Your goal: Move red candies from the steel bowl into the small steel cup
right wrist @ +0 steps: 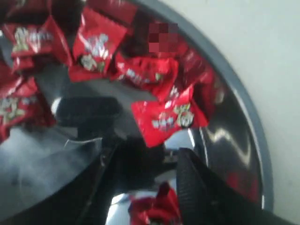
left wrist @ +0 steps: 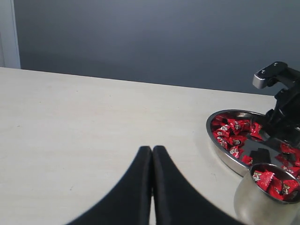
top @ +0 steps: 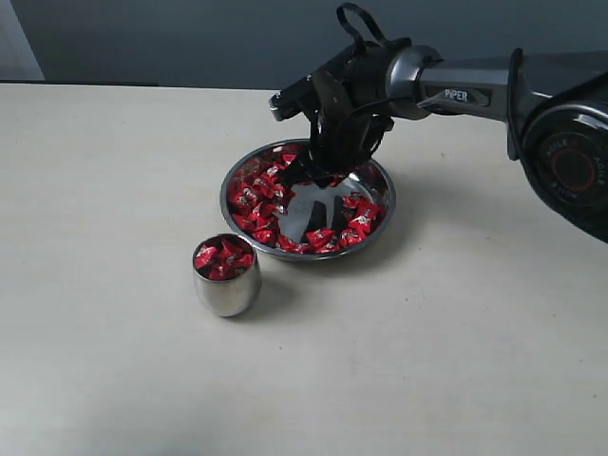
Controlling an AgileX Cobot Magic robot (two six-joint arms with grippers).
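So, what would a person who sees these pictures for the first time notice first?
Probably the shiny red candies heaped around the inside of the steel bowl near the table's middle, with the partly shut right claw reaching down into it. Next comes the small steel cup, which stands just beside the bowl on its near side and already holds several candies.

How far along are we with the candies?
Done: the cup holds several candies, about to its rim. In hand: the right pincer is partly shut over a candy in the bowl. To do: many candies remain there. The left pincer is shut, off to the side.
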